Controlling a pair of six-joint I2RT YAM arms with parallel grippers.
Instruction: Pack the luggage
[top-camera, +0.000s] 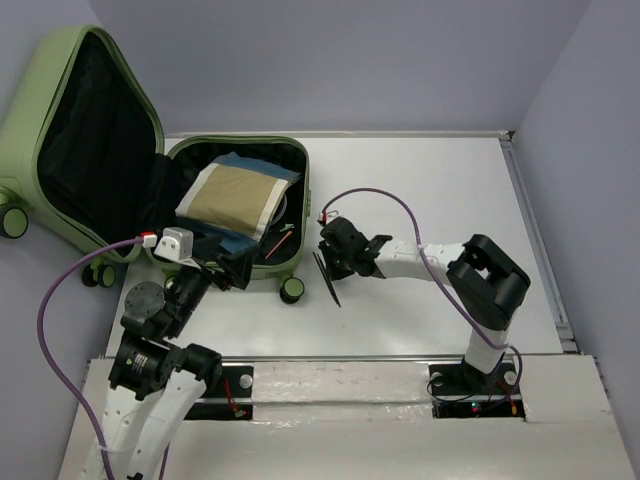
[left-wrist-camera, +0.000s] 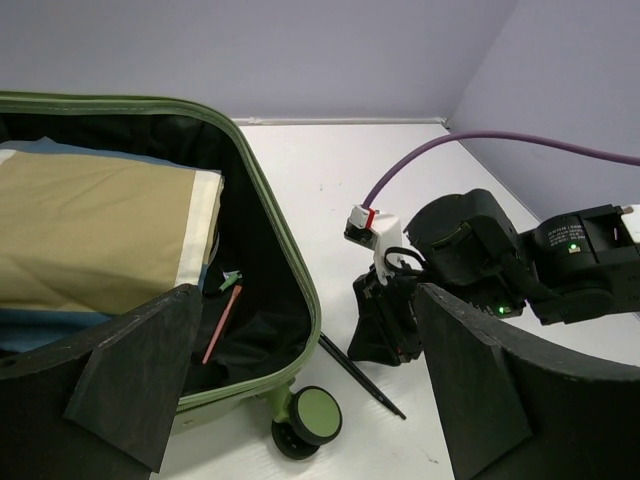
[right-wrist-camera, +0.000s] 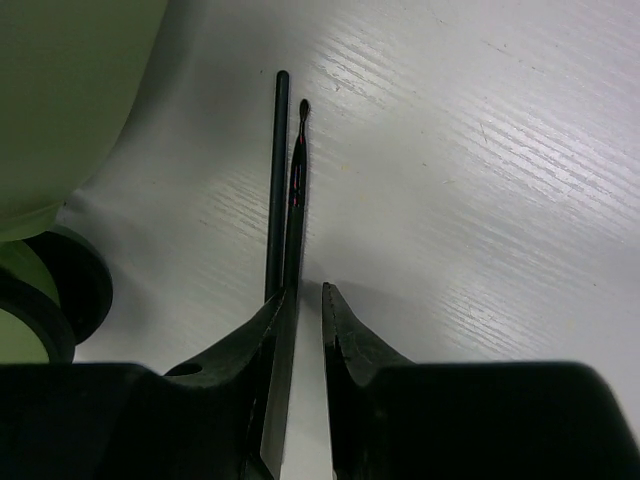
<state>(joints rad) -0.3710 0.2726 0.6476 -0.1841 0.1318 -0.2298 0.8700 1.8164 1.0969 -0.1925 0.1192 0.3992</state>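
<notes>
The luggage (top-camera: 300, 205) lies open at the back left, its black-lined lid (top-camera: 100, 140) standing up. Inside lie a folded tan cloth (top-camera: 232, 197) on a blue cloth (top-camera: 245, 165), and a red pen (left-wrist-camera: 222, 322). My left gripper (top-camera: 232, 268) is wide open and empty above the case's near rim (left-wrist-camera: 290, 270) and wheel (left-wrist-camera: 310, 420). My right gripper (right-wrist-camera: 310, 290) is low on the table, jaws a narrow slit apart. Two thin black sticks (right-wrist-camera: 285, 190) lie side by side on the table, running into the gap by its left fingertip (right-wrist-camera: 280, 310); they also show in the left wrist view (left-wrist-camera: 360, 375).
The white table (top-camera: 440, 180) stretches right of the case to a raised edge (top-camera: 520, 190) and grey walls. The case's wheel (right-wrist-camera: 40, 300) and green shell (right-wrist-camera: 60, 100) are close to the left of the sticks. Purple cables (top-camera: 390, 200) loop over both arms.
</notes>
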